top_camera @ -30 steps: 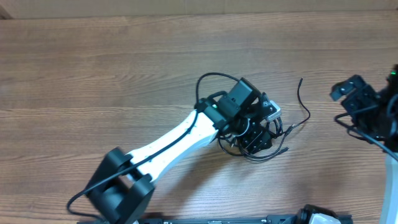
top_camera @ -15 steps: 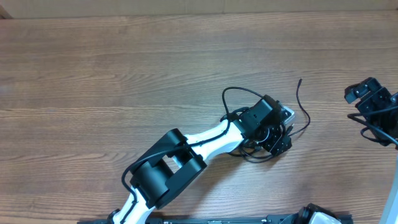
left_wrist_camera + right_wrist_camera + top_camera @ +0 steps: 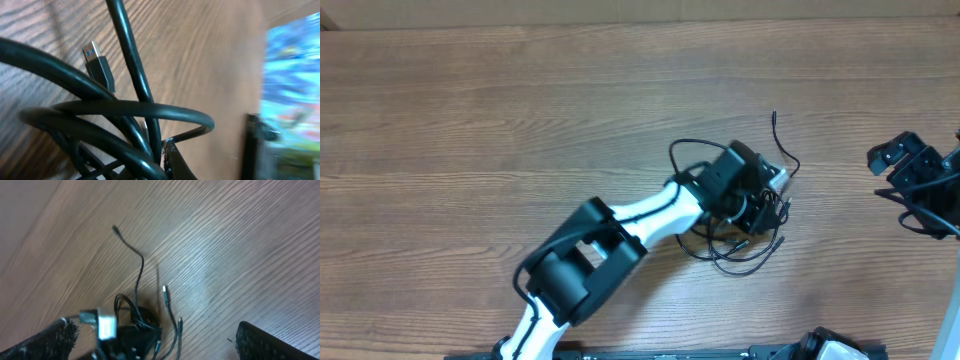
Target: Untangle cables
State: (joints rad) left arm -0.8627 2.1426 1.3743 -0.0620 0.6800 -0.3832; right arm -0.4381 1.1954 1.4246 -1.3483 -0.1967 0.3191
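The cables [image 3: 744,252] are thin black cords bunched at the table's centre right, with loops spilling toward the near edge and one loose end [image 3: 775,118] curling away. My left gripper [image 3: 758,200] sits on top of the bunch, shut on it. In the left wrist view the cables [image 3: 135,107] fill the frame, pressed against one finger [image 3: 175,162], and a blue-tongued USB plug [image 3: 97,62] sticks up. My right gripper [image 3: 902,160] hovers open at the right edge, apart from the bunch. Its view shows the cables [image 3: 140,267] between its wide-set fingers [image 3: 50,340].
The wooden table [image 3: 520,120] stretches bare to the left and far side. The left arm's white and black links [image 3: 610,240] run from the near edge to the bunch. Two silver-tipped plug ends [image 3: 165,294] lie on the wood beside the knot.
The left gripper has closed on the bunch. The loose end swung left and farther away. The right gripper drifted a little at the right edge.
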